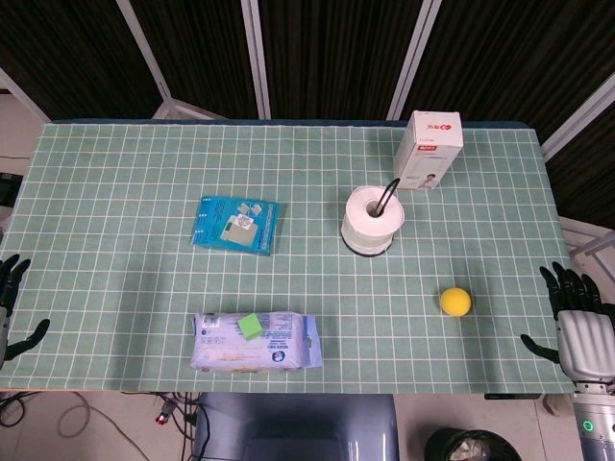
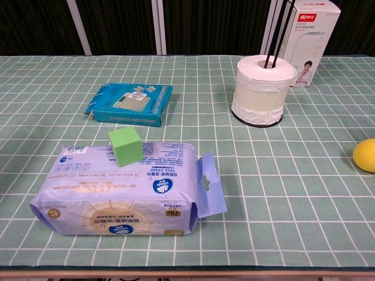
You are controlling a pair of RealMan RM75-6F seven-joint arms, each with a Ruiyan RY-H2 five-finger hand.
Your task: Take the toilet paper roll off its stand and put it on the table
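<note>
- Both hands spread, holding nothing: left hand, right hand at table edges.
- White toilet paper roll upright on stand, well ahead-left of right hand, just beside box.

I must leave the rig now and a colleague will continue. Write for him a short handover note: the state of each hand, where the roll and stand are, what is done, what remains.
Left hand: at the table's left edge, fingers apart, holding nothing.
Right hand: at the table's right edge, fingers apart, holding nothing.
Toilet paper roll: on its stand, black rod through the core, right of centre, in front of the white box.
Nearby: yellow ball between the roll and the right hand.
Done: nothing; neither hand touches the roll.
Left: lift the roll up off the rod and set it on the table. The right hand looks closer.
</note>
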